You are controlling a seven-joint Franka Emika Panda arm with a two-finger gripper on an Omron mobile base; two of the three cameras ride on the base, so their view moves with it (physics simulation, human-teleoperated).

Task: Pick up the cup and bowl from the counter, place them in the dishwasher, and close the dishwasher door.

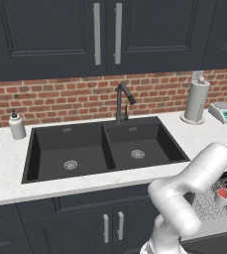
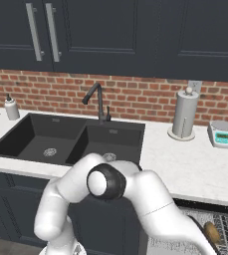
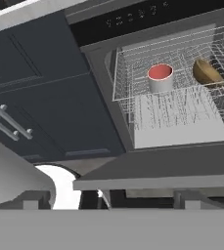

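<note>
2 dishes, cup (image 3: 160, 77) and bowl (image 3: 206, 72), in the dishwasher (image 3: 172, 93) rack beyond the jaws, their spread untellable.

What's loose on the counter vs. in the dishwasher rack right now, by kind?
On the counter:
Soap dispenser: 1
Paper towel roll on its holder: 1
Kitchen scale: 1
In the dishwasher rack:
Cup, red inside: 1
Wooden bowl: 1
Total: 5

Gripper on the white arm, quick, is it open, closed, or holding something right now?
Gripper: cannot be told; its fingertips are hidden low in the hand view.
</note>
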